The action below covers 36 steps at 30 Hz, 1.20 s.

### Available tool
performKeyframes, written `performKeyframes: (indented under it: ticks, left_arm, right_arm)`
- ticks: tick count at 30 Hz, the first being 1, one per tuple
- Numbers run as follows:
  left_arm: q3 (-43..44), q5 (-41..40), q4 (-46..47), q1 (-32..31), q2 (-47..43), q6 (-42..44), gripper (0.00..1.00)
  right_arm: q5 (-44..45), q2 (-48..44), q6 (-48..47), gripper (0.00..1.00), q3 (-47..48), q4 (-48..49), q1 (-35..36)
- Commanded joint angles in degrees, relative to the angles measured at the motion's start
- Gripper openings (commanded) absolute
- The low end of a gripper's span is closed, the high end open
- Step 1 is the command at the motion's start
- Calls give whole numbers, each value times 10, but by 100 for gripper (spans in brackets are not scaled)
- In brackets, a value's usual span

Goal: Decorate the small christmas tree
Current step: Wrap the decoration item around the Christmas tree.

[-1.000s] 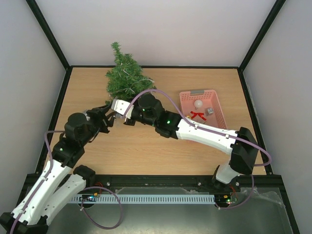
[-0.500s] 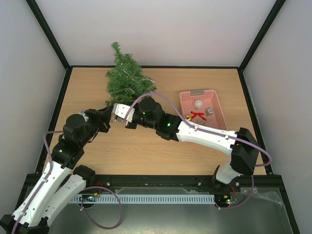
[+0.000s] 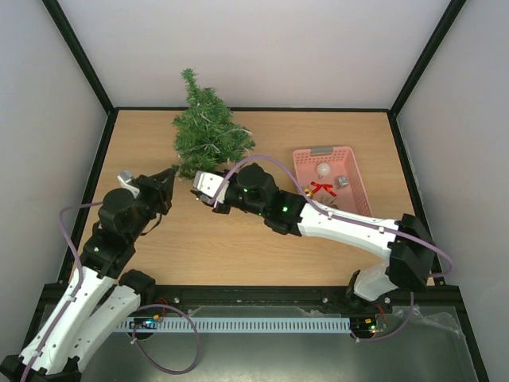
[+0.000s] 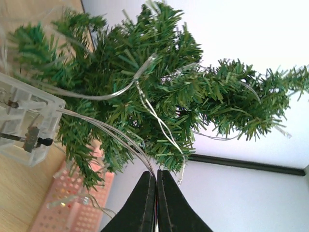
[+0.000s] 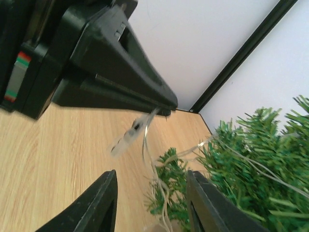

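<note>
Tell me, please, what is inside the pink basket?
The pink basket holds a white ball, a red bow and a small grey piece. The right arm covers part of its near edge, so anything there is hidden.

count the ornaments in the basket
4: a white ball at the back, a red bow in the middle, a silver piece right of it, a gold one by the basket's left wall. The right arm may hide more.

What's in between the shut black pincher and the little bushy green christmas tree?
Some thin clear light-string wires run from the left gripper, which pinches them, up into the small dark-green christmas tree. The left wrist view shows this.
</note>
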Motion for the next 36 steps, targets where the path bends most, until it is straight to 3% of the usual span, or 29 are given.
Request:
performKeyframes:
  ticks: [1, 6, 12, 17, 22, 32, 36]
  left_arm:
    - [29, -22, 8, 8, -7, 140, 2]
    - [83, -20, -21, 23, 42, 277, 2]
    - [129, 58, -16, 72, 93, 390, 2]
    - [134, 99, -13, 126, 106, 428, 2]
    - [114, 195, 26, 193, 124, 446, 2]
    - [89, 320, 64, 285, 174, 503, 2]
    - [73, 375, 129, 304, 195, 483, 2]
  right_arm:
    - [25, -76, 33, 43, -51, 41, 5]
    - [53, -180, 79, 52, -141, 72, 5]
    - [85, -278, 109, 69, -202, 75, 4]
    - [94, -332, 118, 82, -228, 72, 4]
    - [102, -355, 115, 95, -244, 66, 4]
    - [102, -371, 111, 98, -254, 67, 4]
    - [103, -374, 110, 98, -254, 64, 4]
